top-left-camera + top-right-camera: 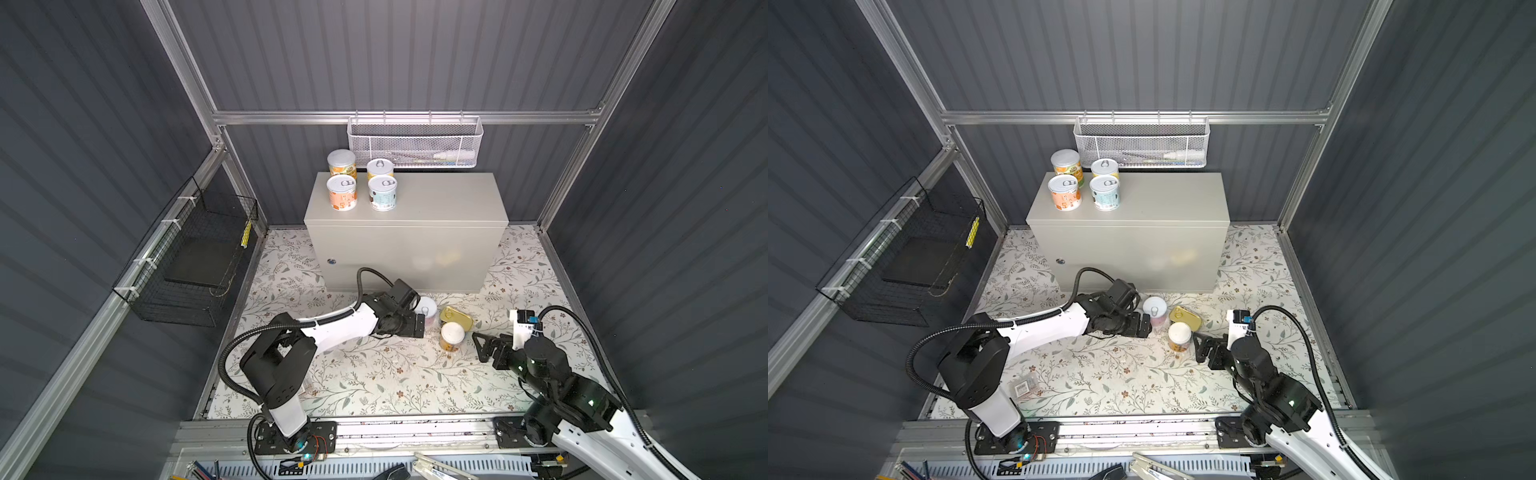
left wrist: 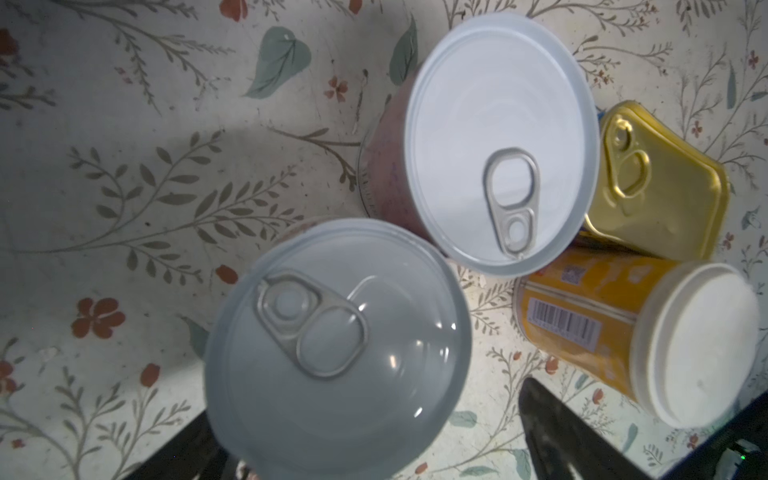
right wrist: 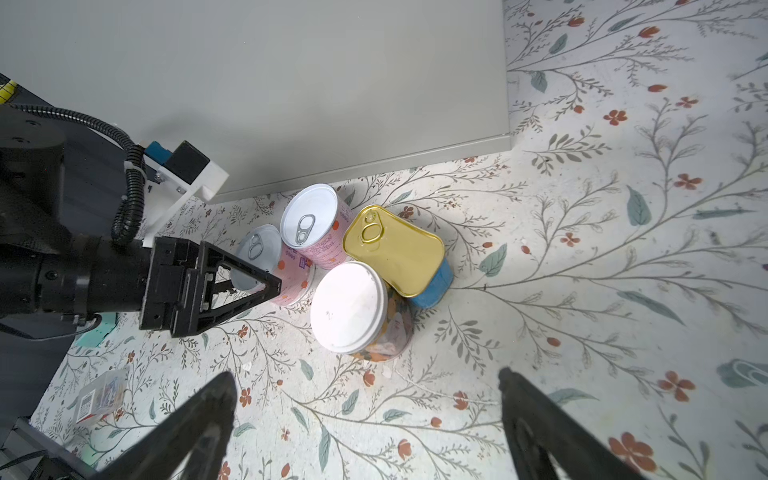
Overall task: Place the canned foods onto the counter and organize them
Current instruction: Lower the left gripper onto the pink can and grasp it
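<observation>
The left gripper (image 2: 365, 399) is wide open, with the orange-dotted pull-tab can (image 2: 336, 345) between its jaws, not yet pinched. I think it should sink lower and close gently, clear of the pink can (image 2: 498, 141) just beyond. The right gripper (image 3: 365, 376), open also, faces the white-lidded yellow can (image 3: 347, 307).

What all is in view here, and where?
Counter: one; beige-grey; back centre.
Mat: one; floral; floor.
Upper cans: four; orange, yellow, blue labels; counter top's left end.
Lower cans: three; pink, orange-dotted pink, yellow; clustered on the mat.
Gold tin: one; gold; beside the pink can.
Mesh basket: one; white; back rail.
Wire basket: one; black; left wall.
Clear packet: one; barcode-labelled; by the left arm's base.
Left pincer: one; black; open at the dotted can.
Right pincer: one; black; open near the yellow can.
</observation>
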Controlling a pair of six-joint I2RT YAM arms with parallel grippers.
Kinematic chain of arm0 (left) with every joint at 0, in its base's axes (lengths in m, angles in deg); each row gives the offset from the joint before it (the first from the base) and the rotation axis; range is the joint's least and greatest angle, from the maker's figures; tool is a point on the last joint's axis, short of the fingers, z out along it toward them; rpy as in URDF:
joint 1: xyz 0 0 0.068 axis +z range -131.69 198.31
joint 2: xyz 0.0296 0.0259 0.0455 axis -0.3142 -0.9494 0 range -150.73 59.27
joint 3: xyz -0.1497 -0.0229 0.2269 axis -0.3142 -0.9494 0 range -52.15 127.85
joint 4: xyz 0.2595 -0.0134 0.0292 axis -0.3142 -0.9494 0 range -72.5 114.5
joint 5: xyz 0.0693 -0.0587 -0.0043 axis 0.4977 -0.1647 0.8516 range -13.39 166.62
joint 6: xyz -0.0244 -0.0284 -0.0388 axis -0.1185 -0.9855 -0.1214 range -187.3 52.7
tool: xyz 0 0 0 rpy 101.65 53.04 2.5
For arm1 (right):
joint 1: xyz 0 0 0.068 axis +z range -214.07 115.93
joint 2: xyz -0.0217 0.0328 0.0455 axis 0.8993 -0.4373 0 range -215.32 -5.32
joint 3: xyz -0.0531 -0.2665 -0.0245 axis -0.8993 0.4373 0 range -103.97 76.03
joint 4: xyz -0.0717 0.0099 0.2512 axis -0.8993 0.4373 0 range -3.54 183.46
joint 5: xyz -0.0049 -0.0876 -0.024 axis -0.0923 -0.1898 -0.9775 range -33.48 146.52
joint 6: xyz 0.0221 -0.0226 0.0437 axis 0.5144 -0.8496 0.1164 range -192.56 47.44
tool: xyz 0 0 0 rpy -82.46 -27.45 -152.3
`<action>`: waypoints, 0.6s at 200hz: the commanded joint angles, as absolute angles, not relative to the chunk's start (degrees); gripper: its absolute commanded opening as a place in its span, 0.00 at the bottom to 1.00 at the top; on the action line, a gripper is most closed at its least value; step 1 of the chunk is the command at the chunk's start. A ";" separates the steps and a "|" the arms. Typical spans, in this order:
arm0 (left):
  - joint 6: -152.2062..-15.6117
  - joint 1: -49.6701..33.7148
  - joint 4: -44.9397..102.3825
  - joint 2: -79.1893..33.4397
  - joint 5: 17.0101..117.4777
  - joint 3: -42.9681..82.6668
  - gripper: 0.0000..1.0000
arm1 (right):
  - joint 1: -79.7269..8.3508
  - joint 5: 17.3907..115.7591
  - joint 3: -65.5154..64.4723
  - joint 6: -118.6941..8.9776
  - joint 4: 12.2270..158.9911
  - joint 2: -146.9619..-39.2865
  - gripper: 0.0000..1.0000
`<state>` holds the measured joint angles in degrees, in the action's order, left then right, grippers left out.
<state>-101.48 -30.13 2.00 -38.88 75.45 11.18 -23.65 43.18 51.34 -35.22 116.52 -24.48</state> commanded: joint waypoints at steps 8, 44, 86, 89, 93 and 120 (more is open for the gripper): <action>-99.39 -30.59 0.79 -40.04 79.17 13.88 1.00 | -23.69 42.46 52.00 -34.58 117.64 -23.78 0.99; -97.92 -30.62 -1.56 -42.88 80.38 17.16 1.00 | -23.72 42.68 52.05 -33.98 118.70 -23.78 0.99; -96.45 -30.60 -2.38 -43.88 81.79 17.97 0.97 | -23.70 42.42 51.62 -34.40 119.76 -23.69 0.99; -96.36 -30.62 -2.42 -43.81 81.88 17.93 0.96 | -23.70 42.42 51.48 -34.44 119.82 -23.69 0.99; -96.24 -30.63 -2.45 -43.88 82.06 17.84 0.95 | -23.69 42.39 51.51 -34.54 119.86 -23.69 0.99; -95.64 -30.64 -3.10 -43.86 83.46 17.24 0.93 | -23.62 42.59 51.41 -34.59 120.43 -23.69 0.99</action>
